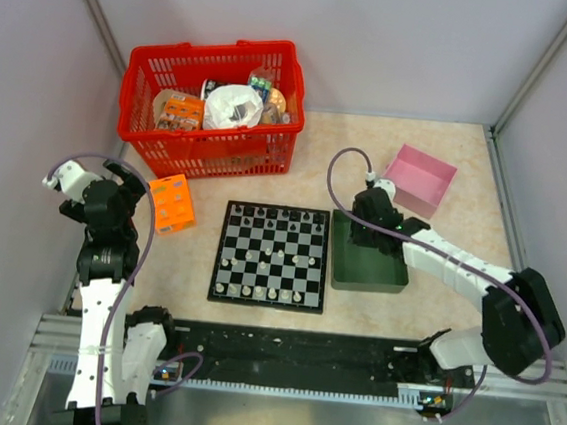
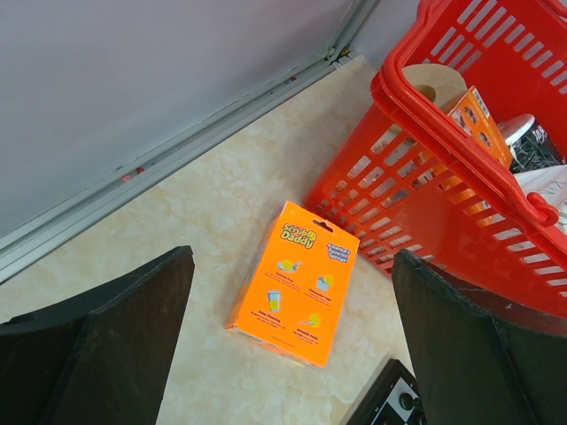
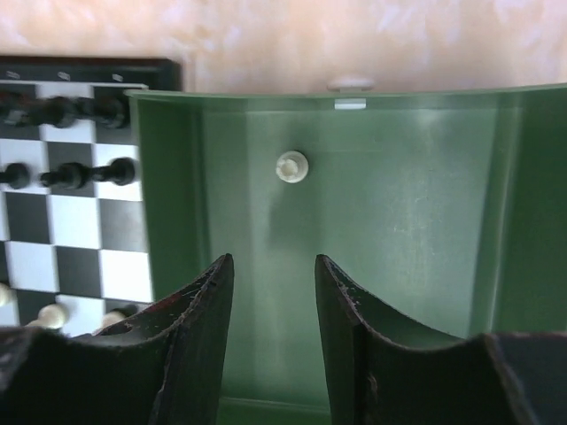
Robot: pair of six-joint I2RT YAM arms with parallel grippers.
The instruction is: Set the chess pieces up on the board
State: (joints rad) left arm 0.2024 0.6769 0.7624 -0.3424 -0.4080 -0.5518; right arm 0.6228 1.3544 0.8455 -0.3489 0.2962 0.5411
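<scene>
My right gripper (image 3: 275,270) hangs parted and empty inside the green tray (image 3: 425,212). 1 pale chess piece (image 3: 291,166) sits upper centre of frame: probably light, rigid, slick, likely to roll. I'd pinch its stem. The board (image 3: 75,257) lies left.

You've got the red basket (image 1: 209,150) at the table's (image 1: 183,263) far side, holding a white bag (image 1: 233,107) and an orange carton (image 1: 181,110). The orange sponge box (image 1: 172,203) lies just before its left corner; the pink box (image 1: 422,181) sits well to its right — the green tray (image 1: 363,275) too, nearer you.
</scene>
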